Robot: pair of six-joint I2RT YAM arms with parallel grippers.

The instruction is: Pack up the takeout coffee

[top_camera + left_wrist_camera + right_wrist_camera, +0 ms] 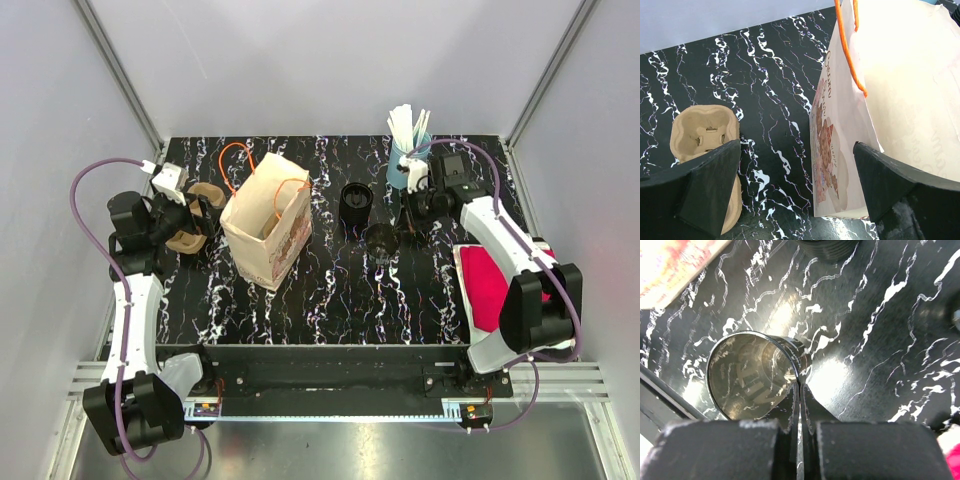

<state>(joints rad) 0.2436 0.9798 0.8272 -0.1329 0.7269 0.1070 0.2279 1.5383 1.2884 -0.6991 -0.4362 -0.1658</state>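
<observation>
The paper bag (262,235) stands upright with its mouth open near the middle of the table (330,300), probably so that the coffee things can be lowered straight in from above. The cardboard cup carrier (702,132) lies flat at the bag's 9 o'clock, with a strip of bare tabletop between them. The left gripper (796,150) hangs over that strip with its jaws spread as wide as they go and nothing between them: the carrier sits under the 9 o'clock finger and the bag's printed side is just inside the 3 o'clock one. It looks lined up near the carrier, not on it. At the bag's 3 o'clock, well apart from it, are two black cups. The nearer cup (752,375) lies at the tip of the right gripper (799,387), whose fingers are pressed fully together. In the right wrist view the cup's open mouth sits at 10 o'clock from the fingertips, its rim meeting them. Whether the thin wall is pinched or only touched cannot be told. The second cup (356,203) stands free at the first cup's 11 o'clock in the top view
</observation>
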